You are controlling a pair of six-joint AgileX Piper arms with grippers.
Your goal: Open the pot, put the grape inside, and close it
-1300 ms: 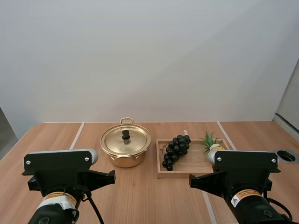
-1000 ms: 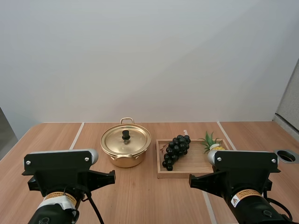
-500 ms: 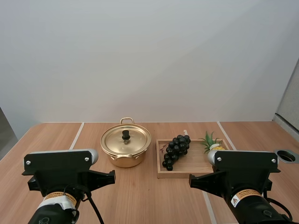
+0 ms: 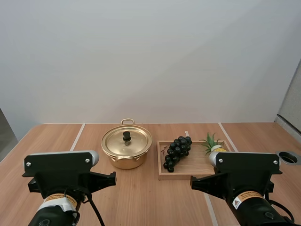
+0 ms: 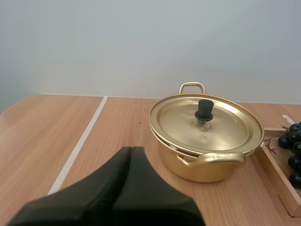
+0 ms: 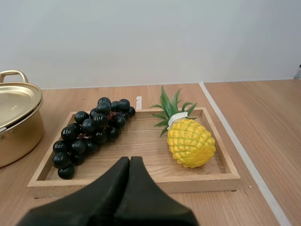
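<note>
A gold pot [image 4: 126,149] stands on the wooden table with its lid [image 5: 206,123] on, topped by a black knob [image 5: 204,109]. To its right a bunch of dark grapes [image 4: 177,151] lies on the left half of a wooden tray [image 4: 197,173]. My left gripper [image 5: 130,153] is shut, its fingers one dark wedge, short of the pot's near handle [image 5: 212,159]. My right gripper [image 6: 129,162] is also shut, held just before the tray's near rim [image 6: 141,184], with the grapes [image 6: 91,134] beyond it.
A small yellow pineapple [image 6: 189,140] lies on the tray's right half. White lines run along the table [image 4: 77,135]. A round dark hole [image 4: 288,157] sits at the table's right edge. Both arms' wrists and grippers fill the near side of the high view.
</note>
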